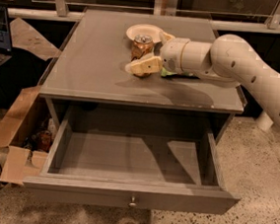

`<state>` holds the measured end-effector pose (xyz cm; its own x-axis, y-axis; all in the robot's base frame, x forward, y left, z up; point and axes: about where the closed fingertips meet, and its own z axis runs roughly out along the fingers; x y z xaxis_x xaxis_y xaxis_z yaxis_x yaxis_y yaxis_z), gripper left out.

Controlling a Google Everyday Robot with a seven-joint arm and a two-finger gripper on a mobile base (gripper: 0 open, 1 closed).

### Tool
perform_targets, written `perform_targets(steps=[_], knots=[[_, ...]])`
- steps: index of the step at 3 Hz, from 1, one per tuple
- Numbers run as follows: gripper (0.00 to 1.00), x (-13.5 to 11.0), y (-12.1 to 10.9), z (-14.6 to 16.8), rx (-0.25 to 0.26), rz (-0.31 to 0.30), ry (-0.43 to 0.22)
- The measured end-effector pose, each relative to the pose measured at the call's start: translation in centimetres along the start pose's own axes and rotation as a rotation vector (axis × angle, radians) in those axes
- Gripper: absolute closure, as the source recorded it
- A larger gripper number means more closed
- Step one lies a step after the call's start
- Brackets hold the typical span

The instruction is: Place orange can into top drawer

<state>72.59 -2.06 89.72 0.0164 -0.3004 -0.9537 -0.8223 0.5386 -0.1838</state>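
The orange can (142,45) stands upright on the table top (95,65), just in front of a cream bowl. My gripper (153,52) reaches in from the right at can height. It is open: one cream finger (144,65) lies in front of the can's base and the other sits behind it by the bowl. The can is at the fingertips and rests on the table. The top drawer (127,194) is pulled fully out below the table top; its inside is bare and its small metal knob faces me.
A cream bowl (138,31) sits behind the can. A green snack bag (171,73) peeks out under my wrist. A cardboard box (14,131) with items stands left of the drawer, with a laptop and cables on the far left. A railing runs behind the table.
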Motion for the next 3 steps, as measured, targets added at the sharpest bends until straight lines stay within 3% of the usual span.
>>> perform_targets(steps=[1,3], knots=[[0.00,0.41,0.07,0.75,-0.017,0.011,0.006],[0.49,0.42,0.07,0.77,-0.017,0.011,0.006]])
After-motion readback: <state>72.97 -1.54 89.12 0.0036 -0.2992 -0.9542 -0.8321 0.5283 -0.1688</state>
